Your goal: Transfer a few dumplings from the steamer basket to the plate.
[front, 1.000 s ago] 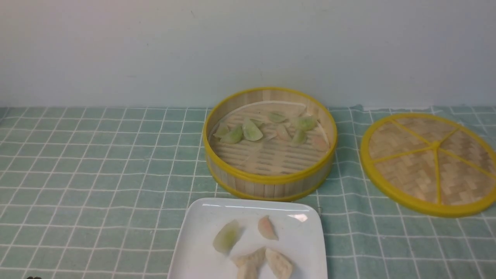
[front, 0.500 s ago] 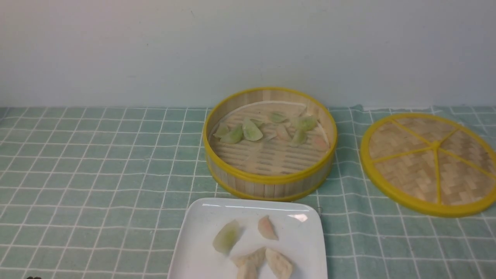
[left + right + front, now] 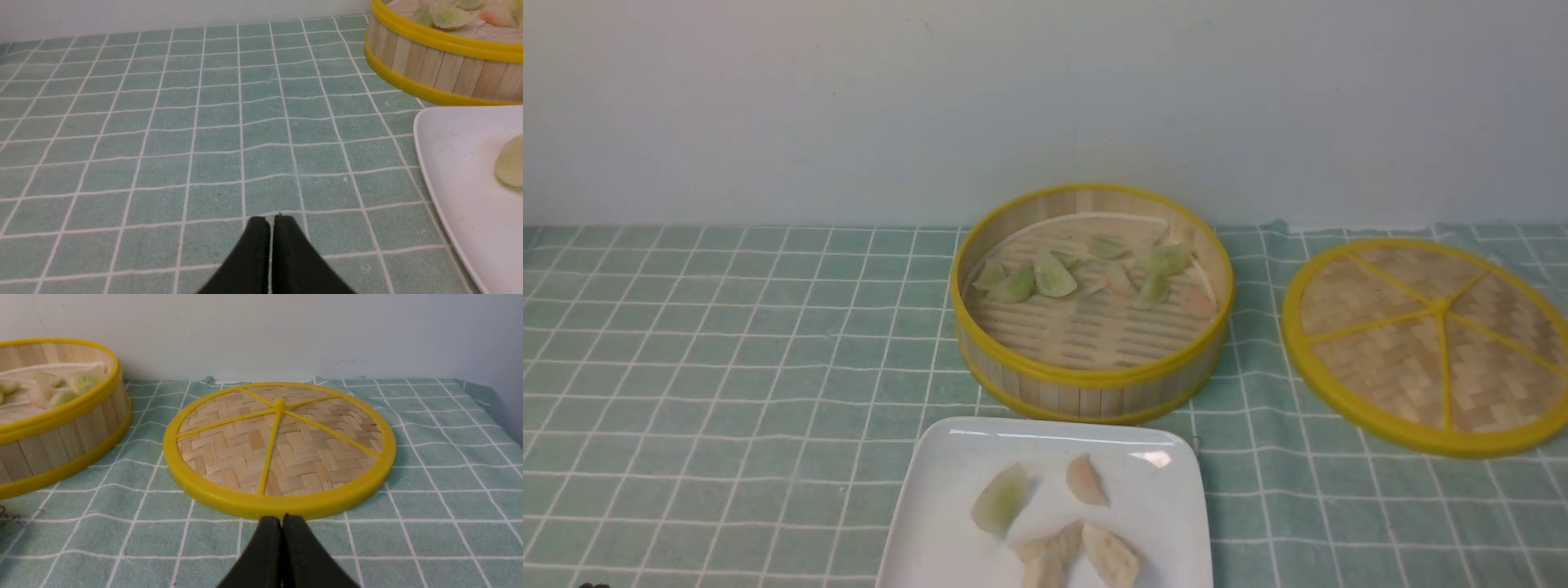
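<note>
The steamer basket (image 3: 1086,384) stands at the middle of the table and holds several pale green and pinkish dumplings (image 3: 1054,278). In front of it sits the white plate (image 3: 939,523) with a green dumpling (image 3: 1001,498) and a pinkish one (image 3: 1085,480) on it. My left gripper (image 3: 269,220) is shut and empty, low over the cloth, to the left of the plate (image 3: 457,163) and the basket (image 3: 433,69). My right gripper (image 3: 282,518) is shut and empty, just short of the woven lid's rim. Neither gripper shows in the front view.
A flat woven lid (image 3: 1429,343) with yellow spokes lies right of the basket, also filling the right wrist view as the lid (image 3: 278,453). Two larger beige dumplings (image 3: 1086,555) rest at the plate's near edge. A green checked cloth (image 3: 727,367) covers the table; a wall stands behind.
</note>
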`<move>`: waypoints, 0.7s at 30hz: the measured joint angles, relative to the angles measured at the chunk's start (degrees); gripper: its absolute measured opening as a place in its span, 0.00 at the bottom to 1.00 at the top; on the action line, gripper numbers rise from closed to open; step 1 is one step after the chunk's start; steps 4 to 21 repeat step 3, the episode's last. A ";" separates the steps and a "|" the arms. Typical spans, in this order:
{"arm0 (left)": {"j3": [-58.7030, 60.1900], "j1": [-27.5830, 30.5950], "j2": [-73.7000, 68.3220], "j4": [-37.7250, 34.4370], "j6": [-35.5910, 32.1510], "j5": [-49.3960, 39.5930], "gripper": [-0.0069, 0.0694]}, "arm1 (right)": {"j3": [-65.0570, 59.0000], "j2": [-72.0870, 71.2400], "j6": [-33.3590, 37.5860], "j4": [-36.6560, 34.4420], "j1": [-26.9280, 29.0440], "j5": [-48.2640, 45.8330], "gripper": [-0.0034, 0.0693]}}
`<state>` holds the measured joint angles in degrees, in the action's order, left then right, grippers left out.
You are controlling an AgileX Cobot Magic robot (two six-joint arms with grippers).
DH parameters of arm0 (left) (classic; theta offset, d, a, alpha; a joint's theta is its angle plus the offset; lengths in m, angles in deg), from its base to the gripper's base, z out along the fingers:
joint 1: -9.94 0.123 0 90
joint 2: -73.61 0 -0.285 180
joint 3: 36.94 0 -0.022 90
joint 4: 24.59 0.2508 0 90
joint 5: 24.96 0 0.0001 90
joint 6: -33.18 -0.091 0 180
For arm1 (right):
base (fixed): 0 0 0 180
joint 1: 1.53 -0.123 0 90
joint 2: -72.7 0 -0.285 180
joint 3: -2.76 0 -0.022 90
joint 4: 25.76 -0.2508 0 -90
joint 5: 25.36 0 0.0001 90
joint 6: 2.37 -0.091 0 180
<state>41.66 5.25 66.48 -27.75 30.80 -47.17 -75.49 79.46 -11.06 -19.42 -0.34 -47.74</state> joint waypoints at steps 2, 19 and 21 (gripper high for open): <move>0.00 0.00 0.00 0.00 0.00 0.00 0.08 | 0.00 0.00 0.00 0.00 0.00 0.00 0.03; 0.00 0.00 0.00 0.00 0.00 0.00 0.08 | 0.00 0.00 0.00 0.00 0.00 0.00 0.03; 0.00 0.00 0.00 0.00 0.00 0.00 0.08 | 0.00 0.00 0.00 0.00 0.00 0.00 0.03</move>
